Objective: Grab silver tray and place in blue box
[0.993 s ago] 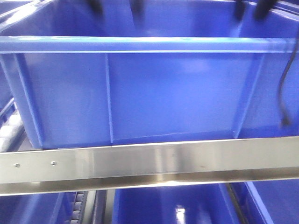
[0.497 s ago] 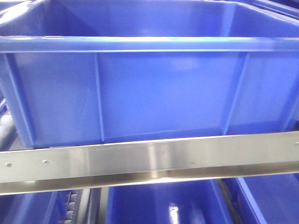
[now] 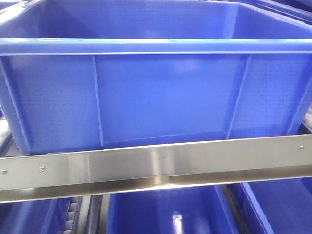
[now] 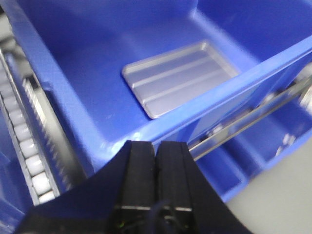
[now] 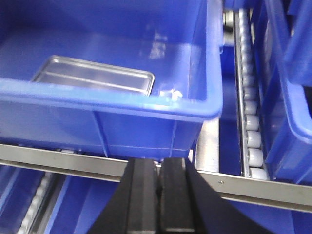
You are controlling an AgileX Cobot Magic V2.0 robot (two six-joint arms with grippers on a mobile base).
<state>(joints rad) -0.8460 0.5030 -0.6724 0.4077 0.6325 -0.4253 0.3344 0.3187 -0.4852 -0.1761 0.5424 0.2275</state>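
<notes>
In the left wrist view, the left gripper sits at the bottom of the frame with its two black fingers pressed flat together, nothing between them. Just beyond the fingertips runs the near rim of the blue box, and past that rim, down on the box floor, the silver tray lies flat, its two long ribs showing. The tray is ahead of and below this gripper, well apart from it and slightly to the right of the fingertips. A line of white rollers runs along the left side of the box.

In the right wrist view, the right gripper is likewise closed finger against finger and empty. It hangs outside the blue box, in front of its near wall and above a steel rail. The silver tray rests on the box floor beyond the rim, up and to the left of the fingertips, not touching them.

The front view shows only the box's ribbed outer wall above the steel rail.
</notes>
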